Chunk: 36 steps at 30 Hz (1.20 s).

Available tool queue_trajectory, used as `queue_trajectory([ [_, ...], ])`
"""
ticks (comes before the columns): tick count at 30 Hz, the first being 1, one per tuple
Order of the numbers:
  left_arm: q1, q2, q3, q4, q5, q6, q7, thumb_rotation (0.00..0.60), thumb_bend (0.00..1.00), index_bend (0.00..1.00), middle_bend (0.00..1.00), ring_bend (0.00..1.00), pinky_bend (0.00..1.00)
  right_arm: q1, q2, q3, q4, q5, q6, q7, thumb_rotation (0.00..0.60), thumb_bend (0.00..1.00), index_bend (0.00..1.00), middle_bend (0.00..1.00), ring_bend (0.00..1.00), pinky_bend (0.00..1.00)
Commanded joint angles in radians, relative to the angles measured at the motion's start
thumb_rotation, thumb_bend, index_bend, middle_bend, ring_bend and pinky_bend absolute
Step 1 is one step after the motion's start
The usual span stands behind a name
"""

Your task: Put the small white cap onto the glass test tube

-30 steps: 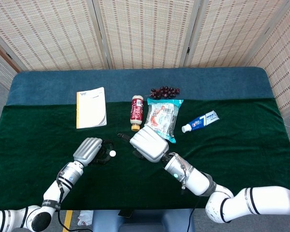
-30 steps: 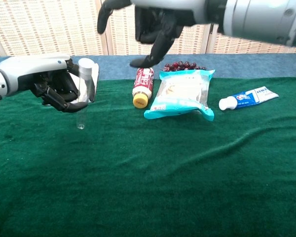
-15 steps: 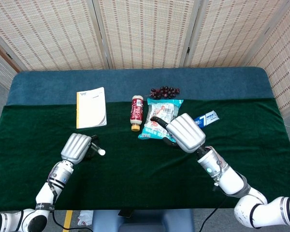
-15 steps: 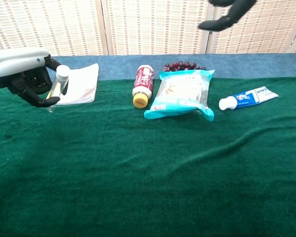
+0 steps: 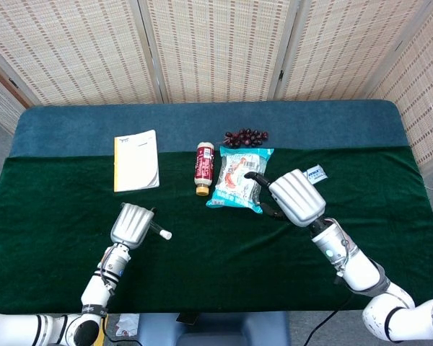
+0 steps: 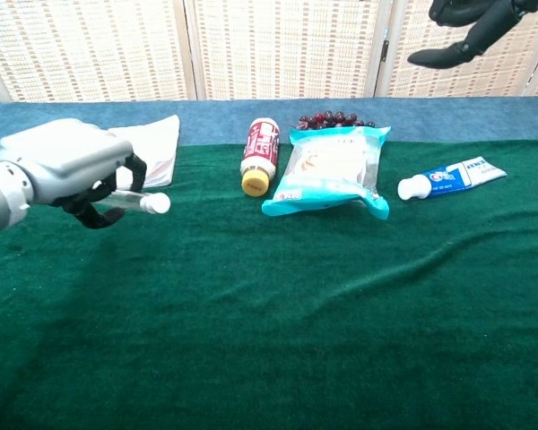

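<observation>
My left hand point(image 5: 132, 223) point(image 6: 67, 170) grips the glass test tube point(image 6: 133, 202), which lies almost level with its capped end pointing right. The small white cap point(image 5: 166, 235) point(image 6: 159, 203) sits on that end of the tube. Most of the glass is hidden inside the fingers. My right hand point(image 5: 296, 197) is raised over the table right of centre, beside the snack bag, with its fingers apart and nothing in them. In the chest view only its dark fingers point(image 6: 471, 20) show at the top right.
Along the back lie a yellow-edged notebook point(image 5: 136, 161), a red bottle with a yellow lid point(image 5: 203, 168), a blue snack bag point(image 5: 239, 179), dark grapes point(image 5: 246, 136) and a toothpaste tube point(image 6: 450, 177). Green cloth point(image 5: 216, 267) covers the table.
The left hand has turned the capped tube from upright to nearly level and lowered it towards the table. The right hand has pulled away from the tube, rightward and up, empty.
</observation>
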<state>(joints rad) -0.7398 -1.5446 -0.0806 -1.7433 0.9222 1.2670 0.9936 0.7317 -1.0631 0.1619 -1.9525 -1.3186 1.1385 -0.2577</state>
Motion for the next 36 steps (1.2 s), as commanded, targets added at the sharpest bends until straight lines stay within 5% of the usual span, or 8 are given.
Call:
queue_trajectory([
  [1, -0.025, -0.037, -0.008, 0.024, -0.042, -0.018, 0.044, 0.600, 0.51, 0.73, 0.95, 0.91, 0.84, -0.005, -0.004, 0.003, 0.006, -0.002, -0.004, 0.007, 0.591, 0.37, 0.23, 1.00, 1.00, 1.00],
  [13, -0.060, -0.123, -0.017, 0.122, -0.117, -0.042, 0.101, 0.600, 0.50, 0.59, 0.95, 0.90, 0.84, -0.027, -0.029, 0.004, 0.031, -0.009, -0.016, 0.025, 0.590, 0.37, 0.23, 1.00, 1.00, 1.00],
  [25, -0.079, -0.129, -0.017, 0.117, -0.201, -0.069, 0.126, 0.600, 0.50, 0.35, 0.95, 0.90, 0.84, -0.049, -0.031, 0.012, 0.043, -0.017, -0.016, 0.052, 0.590, 0.37, 0.23, 1.00, 1.00, 1.00],
  [31, -0.061, -0.078, -0.014, 0.049, -0.166, -0.037, 0.078, 0.600, 0.50, 0.26, 0.95, 0.90, 0.84, -0.067, -0.013, 0.017, 0.049, -0.022, -0.005, 0.068, 0.591, 0.37, 0.23, 1.00, 1.00, 1.00],
  [36, 0.017, 0.035, -0.012, -0.008, -0.006, 0.038, -0.116, 0.600, 0.50, 0.26, 0.88, 0.82, 0.83, -0.108, 0.058, -0.006, 0.033, 0.006, -0.013, 0.065, 0.590, 0.37, 0.23, 1.00, 1.00, 1.00],
])
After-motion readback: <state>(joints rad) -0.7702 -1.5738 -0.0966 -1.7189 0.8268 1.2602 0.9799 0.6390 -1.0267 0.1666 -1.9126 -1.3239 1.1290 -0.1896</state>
